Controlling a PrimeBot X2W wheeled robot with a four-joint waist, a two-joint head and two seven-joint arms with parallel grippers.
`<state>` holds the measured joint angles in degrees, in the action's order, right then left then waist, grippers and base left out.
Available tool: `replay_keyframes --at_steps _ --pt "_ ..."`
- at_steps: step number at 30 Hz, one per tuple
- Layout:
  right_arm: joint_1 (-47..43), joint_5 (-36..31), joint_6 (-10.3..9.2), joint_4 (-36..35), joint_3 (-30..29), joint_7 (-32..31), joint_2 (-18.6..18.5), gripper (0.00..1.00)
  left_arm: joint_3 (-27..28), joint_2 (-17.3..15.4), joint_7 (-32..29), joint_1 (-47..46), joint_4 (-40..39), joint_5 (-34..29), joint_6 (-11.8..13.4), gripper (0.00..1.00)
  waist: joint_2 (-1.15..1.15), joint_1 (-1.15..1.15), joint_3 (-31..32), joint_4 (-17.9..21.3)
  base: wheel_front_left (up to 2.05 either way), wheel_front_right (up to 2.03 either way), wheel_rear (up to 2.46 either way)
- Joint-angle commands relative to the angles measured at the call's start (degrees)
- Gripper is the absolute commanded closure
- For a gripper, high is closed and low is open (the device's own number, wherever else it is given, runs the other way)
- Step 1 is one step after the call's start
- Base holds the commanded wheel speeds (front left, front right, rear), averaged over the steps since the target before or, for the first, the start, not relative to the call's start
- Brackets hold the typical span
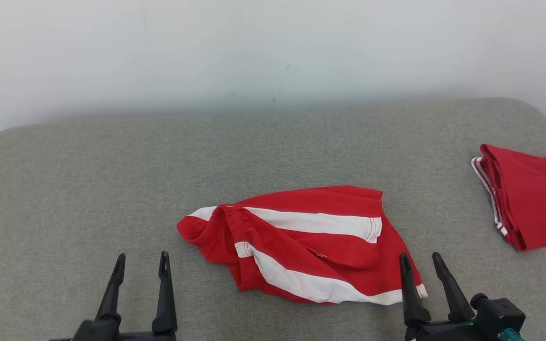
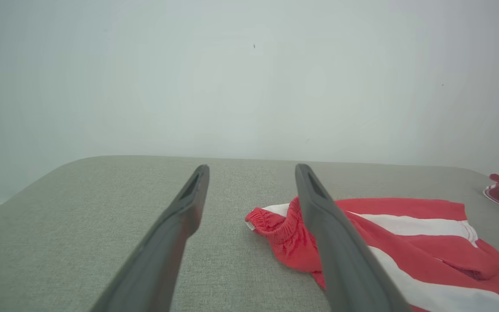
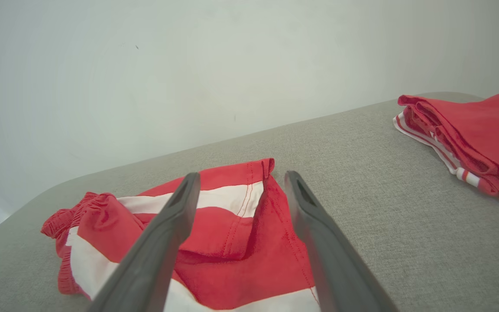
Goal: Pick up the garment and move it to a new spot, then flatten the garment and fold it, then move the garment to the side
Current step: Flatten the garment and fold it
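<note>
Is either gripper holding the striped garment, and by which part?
Nothing is held. The left gripper and the right gripper are both open and empty; the striped garment lies crumpled on the grey surface.

The grey cloth-covered surface (image 1: 64,189) bears a rumpled red-and-white garment (image 1: 301,241) centrally, a folded red garment (image 1: 529,199) at right.

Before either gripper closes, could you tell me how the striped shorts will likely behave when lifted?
Probably floppy: the shorts lie rumpled, with folds and a bunched waistband. They look thin, so likely light, drooping from a single pinch. Pushed on the woven grey surface, they would probably wrinkle rather than slide.
</note>
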<state>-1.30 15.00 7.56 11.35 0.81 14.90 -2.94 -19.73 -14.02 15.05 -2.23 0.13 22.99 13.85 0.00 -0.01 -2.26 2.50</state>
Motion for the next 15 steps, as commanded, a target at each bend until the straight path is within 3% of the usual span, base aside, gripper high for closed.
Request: replay_keyframes --at_steps 1,6,15 --pt "-0.5 -0.1 -0.13 -0.3 -0.1 0.3 0.1 0.00 0.6 0.1 0.1 1.3 -0.1 -1.3 -0.3 0.00 0.00 0.01 0.3 -0.5 0.00 0.00 0.00" --pt "-2.1 -1.0 -0.13 -2.3 -1.7 0.3 0.2 0.00 7.7 3.9 0.1 6.7 -2.5 -9.5 -4.6 0.00 0.00 0.01 1.3 -2.0 0.00 0.00 0.00" --pt "-4.4 -2.5 -0.13 -3.2 -2.7 0.3 -0.1 0.00 13.3 5.7 0.1 12.3 -0.2 -15.3 -10.5 0.00 0.00 0.01 2.4 -2.7 0.00 0.00 0.00"
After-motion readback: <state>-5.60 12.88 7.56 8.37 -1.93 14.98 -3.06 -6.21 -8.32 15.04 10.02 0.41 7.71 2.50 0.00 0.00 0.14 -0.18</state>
